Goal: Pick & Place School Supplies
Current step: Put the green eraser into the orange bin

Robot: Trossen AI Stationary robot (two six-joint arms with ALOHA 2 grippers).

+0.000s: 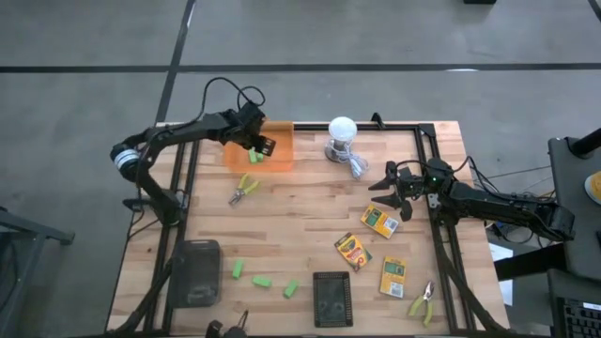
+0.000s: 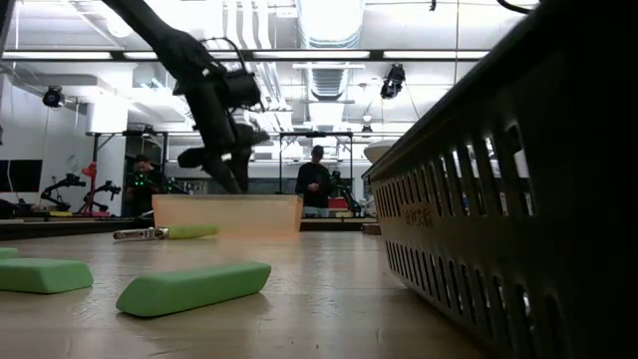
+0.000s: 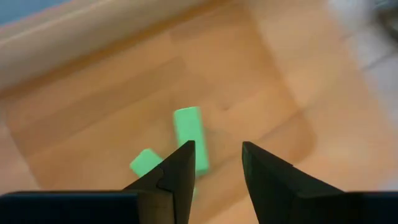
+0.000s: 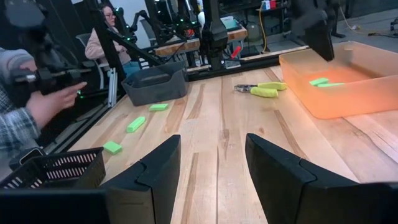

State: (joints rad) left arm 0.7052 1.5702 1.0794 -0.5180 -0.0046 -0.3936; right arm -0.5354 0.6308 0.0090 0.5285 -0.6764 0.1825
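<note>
My left gripper (image 3: 217, 155) hangs open over the orange tray (image 1: 274, 160) at the table's far side. Two green blocks (image 3: 189, 134) lie flat on the tray floor below it. Three more green blocks (image 1: 261, 280) lie on the table near the near edge. One pair of yellow-green pliers (image 1: 244, 186) lies just in front of the tray, another (image 1: 423, 302) near the right near corner. Three crayon boxes (image 1: 380, 221) lie flat on the right half. My right gripper (image 1: 394, 192) waits open over the right side, touching nothing.
A white bulb with a cable (image 1: 341, 131) stands right of the tray. Two dark baskets (image 1: 200, 272) (image 1: 331, 299) sit near the near edge. A black frame rail (image 1: 427, 169) runs along the right side. A person's hand (image 4: 37, 106) shows beyond the table.
</note>
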